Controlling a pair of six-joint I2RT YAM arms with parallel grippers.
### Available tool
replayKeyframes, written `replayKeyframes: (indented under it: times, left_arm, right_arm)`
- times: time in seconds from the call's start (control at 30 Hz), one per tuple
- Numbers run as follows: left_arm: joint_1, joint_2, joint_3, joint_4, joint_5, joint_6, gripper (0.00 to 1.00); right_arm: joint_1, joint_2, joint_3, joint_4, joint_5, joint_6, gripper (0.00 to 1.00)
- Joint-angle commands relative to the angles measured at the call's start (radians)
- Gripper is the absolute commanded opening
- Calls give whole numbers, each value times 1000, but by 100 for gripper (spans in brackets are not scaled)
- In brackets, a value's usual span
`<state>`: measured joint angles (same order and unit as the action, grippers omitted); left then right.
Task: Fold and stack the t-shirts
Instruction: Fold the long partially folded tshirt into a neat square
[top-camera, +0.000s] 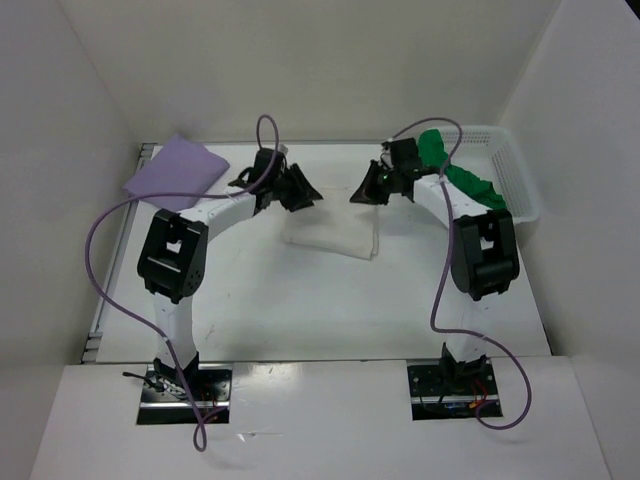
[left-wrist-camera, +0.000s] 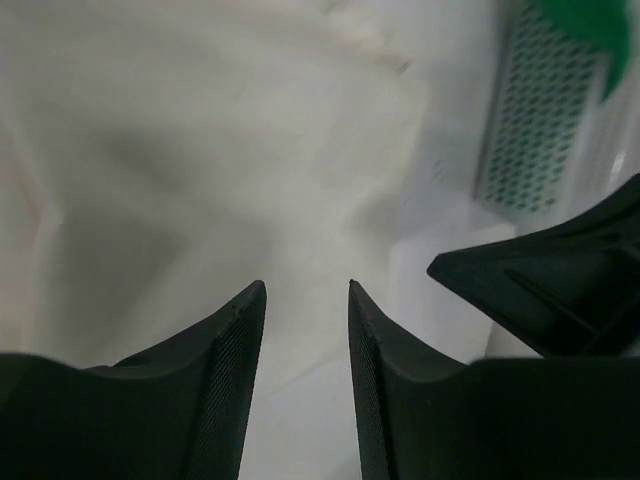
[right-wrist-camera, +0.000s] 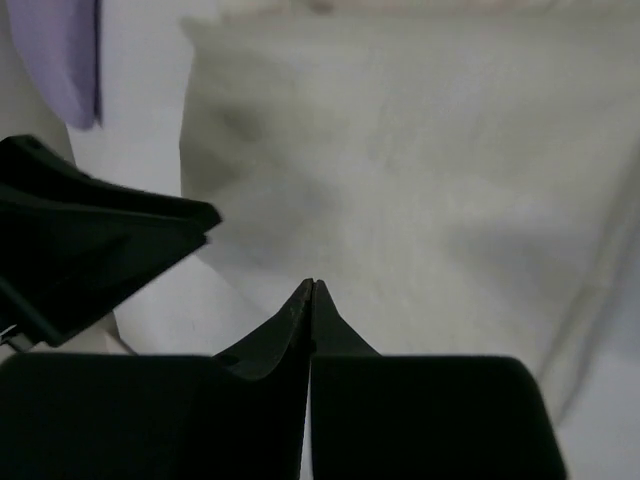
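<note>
With the purple shirt (top-camera: 178, 172) folded far left, the white shirt (top-camera: 335, 235) on the bench (top-camera: 300, 310) between released left jaws and clenched, empty right jaws, and the green shirt (top-camera: 470, 182) in the basket (top-camera: 524, 186), roughly a third looks done.

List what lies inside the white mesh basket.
Only the green t-shirt shows in the basket; the right arm covers part of its interior. Beneath the shirt is hidden.
</note>
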<state>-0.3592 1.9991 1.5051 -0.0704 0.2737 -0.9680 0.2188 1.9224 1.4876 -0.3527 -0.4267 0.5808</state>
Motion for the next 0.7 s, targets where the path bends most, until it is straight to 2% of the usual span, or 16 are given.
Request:
replayKeyframes:
  times: [0.0, 0.1, 0.3, 0.53, 0.67]
  left_arm:
    - [19, -11, -137, 64, 42, 18, 46]
    - [19, -22, -202, 64, 32, 32, 46]
    - [28, -71, -312, 106, 21, 32, 45]
    - [48, -196, -433, 115, -1, 41, 64]
    - [58, -279, -433, 55, -50, 81, 75]
  right_arm:
    - [54, -13, -116, 98, -93, 34, 1]
    - [54, -2, -199, 132, -118, 50, 1]
    - [54, 9, -329, 179, -66, 59, 1]
    - [54, -23, -375, 159, -15, 59, 1]
    - [54, -60, -376, 130, 5, 59, 1]
